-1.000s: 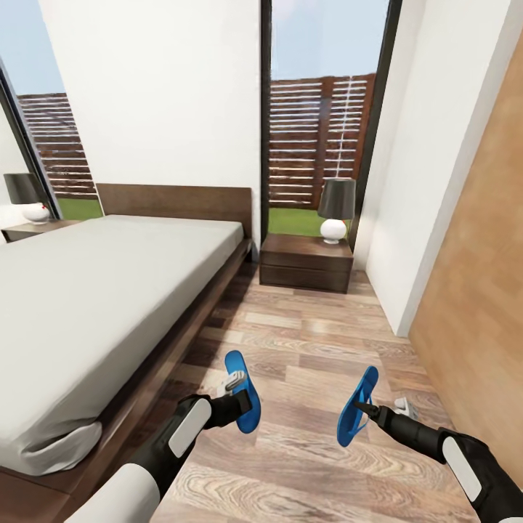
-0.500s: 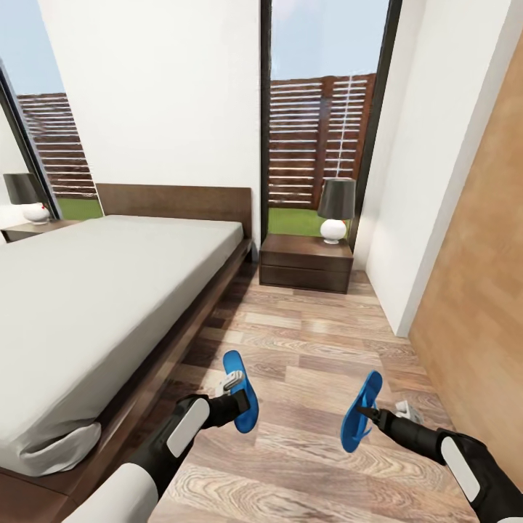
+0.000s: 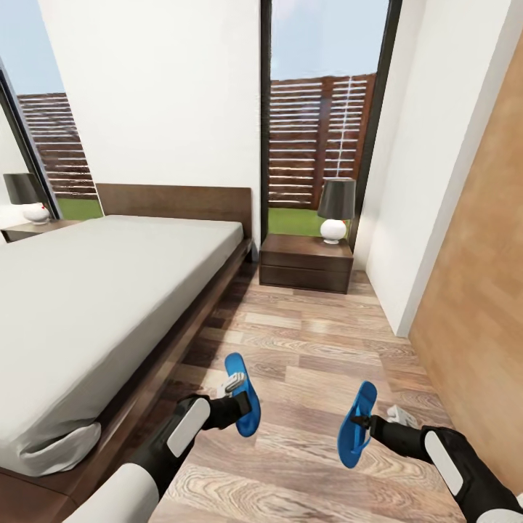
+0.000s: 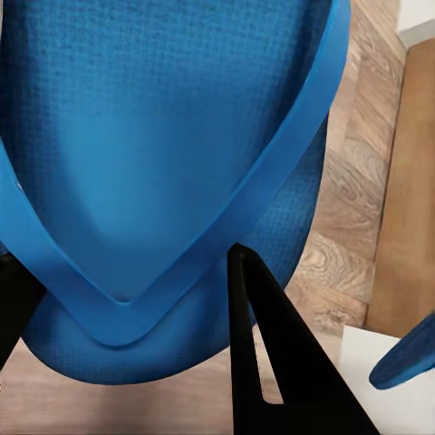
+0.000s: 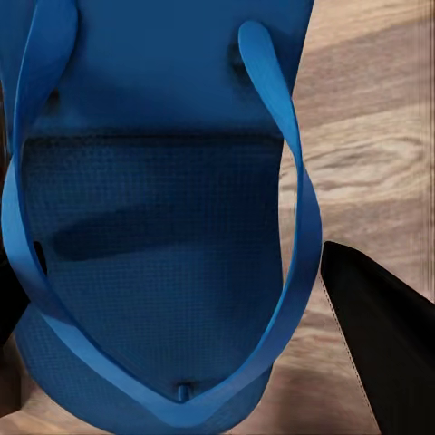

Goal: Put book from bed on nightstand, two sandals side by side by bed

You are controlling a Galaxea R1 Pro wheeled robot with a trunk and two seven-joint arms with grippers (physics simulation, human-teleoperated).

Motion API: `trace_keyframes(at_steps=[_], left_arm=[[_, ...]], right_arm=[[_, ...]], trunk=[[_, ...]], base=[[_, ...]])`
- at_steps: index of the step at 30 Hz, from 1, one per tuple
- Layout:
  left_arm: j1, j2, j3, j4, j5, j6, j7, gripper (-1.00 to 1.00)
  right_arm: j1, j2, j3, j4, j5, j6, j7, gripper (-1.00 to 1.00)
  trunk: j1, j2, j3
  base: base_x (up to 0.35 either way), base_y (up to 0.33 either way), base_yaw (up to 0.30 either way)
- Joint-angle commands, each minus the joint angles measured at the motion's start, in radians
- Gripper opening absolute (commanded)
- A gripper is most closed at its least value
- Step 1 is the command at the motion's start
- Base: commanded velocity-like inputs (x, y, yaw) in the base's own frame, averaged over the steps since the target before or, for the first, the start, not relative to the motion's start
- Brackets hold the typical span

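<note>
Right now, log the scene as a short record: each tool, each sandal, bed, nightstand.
left tool: shut on left sandal, held above the floor
right tool: shut on right sandal, held tilted on edge
bed: grey mattress, no book in the part seen
nightstand: by the window, carries a lamp

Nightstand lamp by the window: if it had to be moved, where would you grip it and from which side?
Probably the round white base of the lamp, not the dark flared shade above it. Come in level from the room side, over the front edge of the nightstand: window glass stands right behind it and the wall close at one side. Fingers either side of the base.
</note>
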Motion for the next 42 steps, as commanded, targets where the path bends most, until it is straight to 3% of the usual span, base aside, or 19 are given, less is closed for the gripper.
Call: trace_keyframes(at_steps=[1,10,13,16,19,23,25,28,42], left_arm=[[-0.001,0.000,-0.002,-0.001,0.009,0.002,0.012,-1.00],[0.000,-0.010,0.003,0.027,0.011,-0.005,0.124,-1.00],[0.000,-0.029,0.007,0.056,0.012,-0.018,0.147,-1.00],[0.000,-0.053,0.039,0.085,0.019,-0.075,0.205,-1.00],[-0.001,-0.074,0.057,0.105,0.055,-0.137,0.275,-1.00],[-0.001,-0.088,0.063,0.146,0.151,-0.231,0.344,-1.00],[-0.001,-0.089,0.064,0.166,0.186,-0.284,0.357,-1.00],[-0.001,-0.088,0.064,0.181,0.205,-0.321,0.364,-1.00],[-0.001,-0.086,0.065,0.186,0.216,-0.327,0.366,-1.00]], right_arm=[[-0.001,0.000,-0.003,-0.001,-0.002,0.008,-0.003,-1.00],[-0.001,0.001,-0.002,0.001,0.004,0.009,-0.017,-1.00],[-0.001,0.001,-0.002,0.002,0.005,0.009,-0.027,-1.00],[-0.001,0.000,-0.002,0.002,0.003,0.008,-0.064,-1.00],[-0.001,0.001,-0.003,0.002,-0.002,0.008,-0.079,-1.00],[-0.001,0.002,-0.004,0.002,-0.009,0.005,-0.084,-1.00],[-0.001,0.002,-0.005,0.002,-0.013,0.005,-0.084,-1.00],[-0.001,0.002,-0.005,0.002,-0.017,0.002,-0.081,-1.00],[-0.001,0.014,0.006,-0.002,-0.007,0.000,-0.084,-1.00]], trunk=[[0.000,0.000,-0.001],[0.000,0.000,-0.001],[0.000,0.000,-0.001],[0.000,0.000,-0.001],[0.000,0.000,-0.001],[0.000,0.000,-0.001],[0.000,0.000,-0.001],[0.000,0.000,-0.001],[0.000,0.000,-0.001]], base=[[0.000,0.000,0.000],[0.000,0.000,0.000],[0.000,0.000,0.000],[0.000,0.000,0.000],[0.000,0.000,0.000],[0.000,0.000,0.000],[0.000,0.000,0.000],[0.000,0.000,0.000],[0.000,0.000,0.000]])
